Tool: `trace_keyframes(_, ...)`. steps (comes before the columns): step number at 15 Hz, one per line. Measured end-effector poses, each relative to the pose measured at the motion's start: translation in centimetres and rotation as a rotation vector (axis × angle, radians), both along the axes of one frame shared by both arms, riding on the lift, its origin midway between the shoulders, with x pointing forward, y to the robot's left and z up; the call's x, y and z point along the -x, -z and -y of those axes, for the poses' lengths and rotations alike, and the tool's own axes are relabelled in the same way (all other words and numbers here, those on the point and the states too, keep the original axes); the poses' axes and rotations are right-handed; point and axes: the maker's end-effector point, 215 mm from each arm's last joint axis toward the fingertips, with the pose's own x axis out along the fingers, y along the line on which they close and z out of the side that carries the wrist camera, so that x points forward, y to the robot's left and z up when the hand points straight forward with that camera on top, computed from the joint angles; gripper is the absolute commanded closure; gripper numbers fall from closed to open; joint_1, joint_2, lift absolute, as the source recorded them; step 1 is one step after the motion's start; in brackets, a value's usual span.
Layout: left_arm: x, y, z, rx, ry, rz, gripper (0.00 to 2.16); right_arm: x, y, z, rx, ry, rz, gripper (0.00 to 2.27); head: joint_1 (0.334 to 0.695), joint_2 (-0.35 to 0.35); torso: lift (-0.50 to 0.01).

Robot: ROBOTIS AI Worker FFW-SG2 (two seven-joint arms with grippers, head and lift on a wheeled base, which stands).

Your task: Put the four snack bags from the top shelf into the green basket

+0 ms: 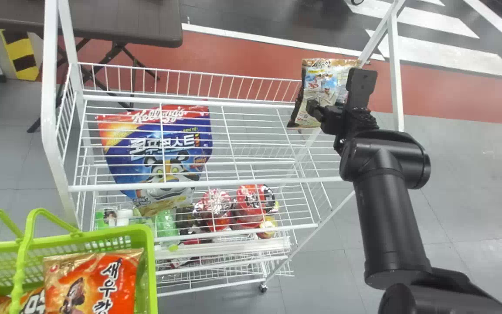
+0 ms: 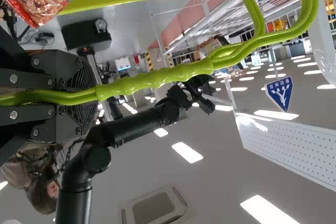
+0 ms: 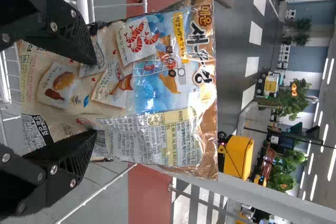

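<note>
At the top shelf's right end, my right gripper [image 1: 338, 98] is at the face of a beige snack bag [image 1: 325, 89]. In the right wrist view the same bag [image 3: 157, 98] spreads behind my right gripper [image 3: 93, 99], whose fingers stand apart against its printed face. The green basket [image 1: 148, 261] is at the lower left, with an orange snack bag [image 1: 92, 283] lying over another [image 1: 18, 303]. My left gripper [image 2: 94, 94] is closed around the basket's green handles [image 2: 157, 77] in the left wrist view.
The white wire rack's front rail [image 1: 207, 184] and right post [image 1: 395, 69] border the shelf. Below its wires are a large blue cereal bag [image 1: 159, 152] and red packages [image 1: 253, 203]. A dark table [image 1: 124, 22] stands behind.
</note>
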Motion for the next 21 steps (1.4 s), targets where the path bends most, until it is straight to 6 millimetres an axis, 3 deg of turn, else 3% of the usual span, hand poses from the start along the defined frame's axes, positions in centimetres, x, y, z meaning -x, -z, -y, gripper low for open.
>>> trace_keyframes(5, 0.0, 0.0, -0.1, 0.0, -0.003, 0.0, 2.15, 0.8, 0.1, 0.1, -0.005, -0.001, 0.026, 2.26, 0.695, -0.326, 0.0)
trace_keyframes(8, 0.0, 0.0, -0.2, 0.0, -0.007, -0.001, 2.15, 2.2, -1.6, 0.0, -0.013, -0.015, 0.086, 2.26, 0.695, -0.331, 0.0)
trace_keyframes(10, 0.0, -0.1, -0.3, 0.002, -0.01, 0.0, 2.15, 4.1, -3.4, -1.5, -0.037, -0.05, 0.134, 2.26, 0.695, -0.321, 0.0)
trace_keyframes(12, 0.0, -0.1, -0.4, 0.004, -0.012, 0.001, 2.15, 6.8, -5.5, -5.1, -0.081, -0.128, 0.172, 2.26, 0.695, -0.293, 0.0)
trace_keyframes(15, -0.2, -0.2, -0.3, 0.004, -0.013, 0.005, 2.15, 13.0, -7.1, -13.5, -0.185, -0.299, 0.158, 2.26, 0.695, -0.199, 0.0)
trace_keyframes(18, -0.2, -0.2, -0.3, 0.005, -0.014, 0.006, 2.15, 20.1, -6.7, -21.1, -0.317, -0.471, 0.093, 2.26, 0.695, -0.115, 0.0)
trace_keyframes(21, -0.3, -0.3, -0.3, 0.006, -0.015, 0.008, 2.15, 27.7, -5.1, -28.0, -0.506, -0.639, -0.044, 2.26, 0.695, 0.02, 0.0)
